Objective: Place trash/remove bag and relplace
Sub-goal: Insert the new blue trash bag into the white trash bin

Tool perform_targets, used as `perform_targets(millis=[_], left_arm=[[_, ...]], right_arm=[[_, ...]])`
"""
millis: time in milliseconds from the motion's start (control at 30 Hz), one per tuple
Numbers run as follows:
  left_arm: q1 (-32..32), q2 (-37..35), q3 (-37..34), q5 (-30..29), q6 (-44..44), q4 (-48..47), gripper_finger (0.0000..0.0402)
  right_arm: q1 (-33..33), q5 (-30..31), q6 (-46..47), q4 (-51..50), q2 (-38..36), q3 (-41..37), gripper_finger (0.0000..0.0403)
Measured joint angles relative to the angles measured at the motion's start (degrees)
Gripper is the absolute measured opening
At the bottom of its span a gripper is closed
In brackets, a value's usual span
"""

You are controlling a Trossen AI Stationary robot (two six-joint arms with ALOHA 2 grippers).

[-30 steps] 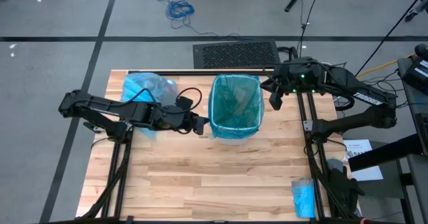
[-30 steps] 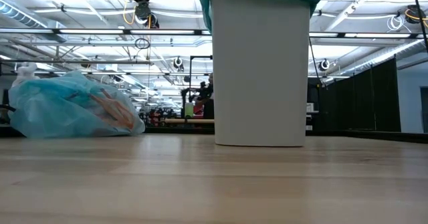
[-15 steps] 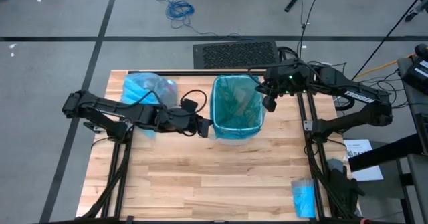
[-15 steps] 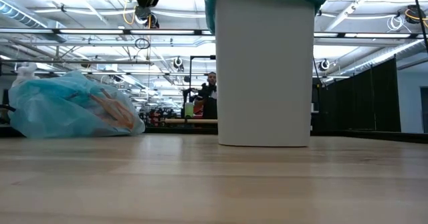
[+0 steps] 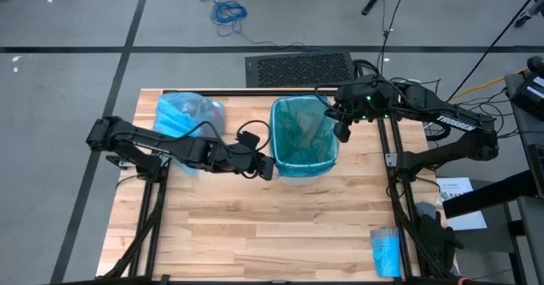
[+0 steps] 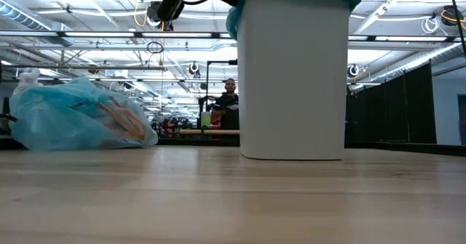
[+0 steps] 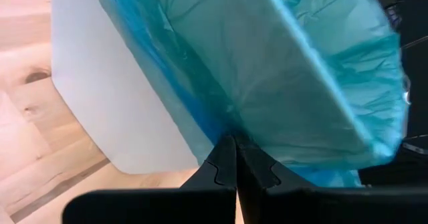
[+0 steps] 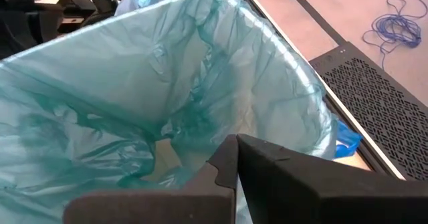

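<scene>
The left gripper (image 5: 266, 167) sits at the bin's (image 5: 299, 176) left front corner, fingers (image 7: 224, 162) pressed together, tips against the teal liner (image 7: 267, 57) where it folds down over the bin's white wall (image 7: 100, 103). In the left wrist view the tips meet right at the plastic's hem; whether a fold is pinched between them cannot be told. The right gripper (image 5: 342, 130) hangs at the bin's right rim, just over the edge, jaws also closed. Its wrist view looks down into the lined mouth, and it holds nothing that shows.

The bin stands upright near the table's (image 5: 255, 242) back middle, between the 2 arms, its long axis vertical. The teal liner (image 5: 299, 134) is already stretched across the mouth and turned over the rim on the sides that show.

The bag (image 5: 185, 115), light blue and filled, lies on its side at the table's back left, well apart from the bin and behind the left arm. In the low view (image 6: 76, 120) brownish contents show through the plastic, likely the trash. A small blue roll (image 5: 386, 251) lies at the front right corner.

Judged from this, the job is near its end. What is left is seating the liner's hem, and that hem lies directly ahead of the left tips, running along the rim. The left arm is nearer that corner, and the right is nearer the opposite edge.
</scene>
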Motion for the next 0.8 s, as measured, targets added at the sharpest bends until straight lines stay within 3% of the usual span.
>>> perform_targets(millis=[267,567,800], left_arm=[[0.00,1.92,-0.05,0.42,0.02,0.64,0.0000],[0.00,2.09,-0.04,0.35,0.07,1.78,0.0000],[-0.11,2.09,-0.04,0.35,0.07,1.80,0.0000]], right_arm=[[1.73,0.50,-0.31,-0.09,-0.52,0.00,0.0000],[6.54,5.22,0.99,-1.95,-1.56,0.00,0.0000],[16.61,11.15,3.06,-1.43,-3.04,0.00,0.0000]])
